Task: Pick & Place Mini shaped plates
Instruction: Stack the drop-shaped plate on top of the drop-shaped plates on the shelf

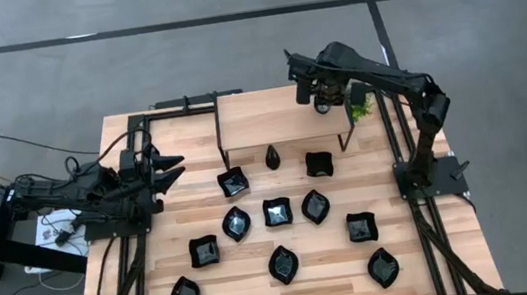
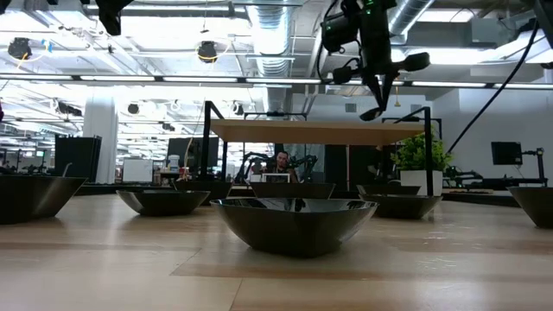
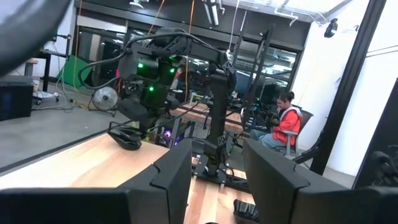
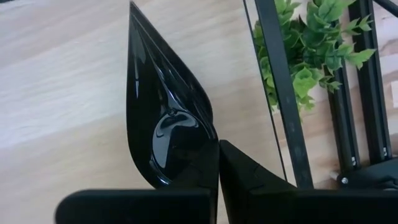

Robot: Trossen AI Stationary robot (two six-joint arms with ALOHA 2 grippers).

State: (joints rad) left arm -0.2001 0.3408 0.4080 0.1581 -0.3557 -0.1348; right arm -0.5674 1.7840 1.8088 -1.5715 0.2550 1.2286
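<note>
Over the raised shelf (image 1: 280,113), your right gripper (image 1: 322,100) is clamped on a teardrop plate (image 4: 163,121), the green plant (image 1: 360,105) just beside. Your left gripper (image 1: 173,168) waits at the table's left edge, fingers apart; the other plates (image 1: 276,211) lie on the table (image 1: 428,258) below.

My right gripper (image 1: 322,103) is over the raised shelf, fingers pinched on a teardrop plate (image 4: 163,118) (wrist angled down). My left gripper (image 1: 178,169) idles at the left edge, fingers apart.
</note>
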